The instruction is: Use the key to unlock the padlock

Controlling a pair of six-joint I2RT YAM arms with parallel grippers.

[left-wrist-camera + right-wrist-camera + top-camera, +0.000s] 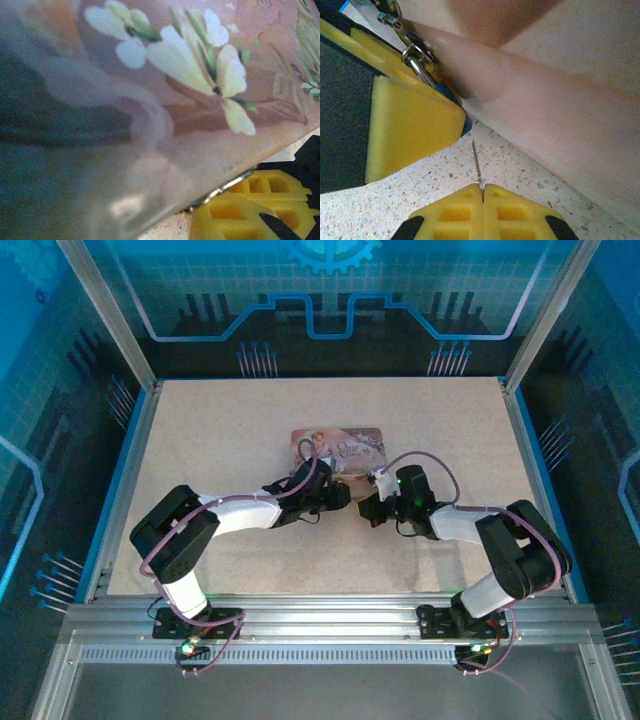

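Clearly, the right tool is closed on the key, whose thin blade stands up from between its yellow fingertips, over the speckled tabletop and just beside the pink tin. The padlock sits at the tin's edge, touching a yellow pad of the left tool, near the key's tip but apart from it. Whether the left tool grips the padlock or only rests against it, I cannot tell.
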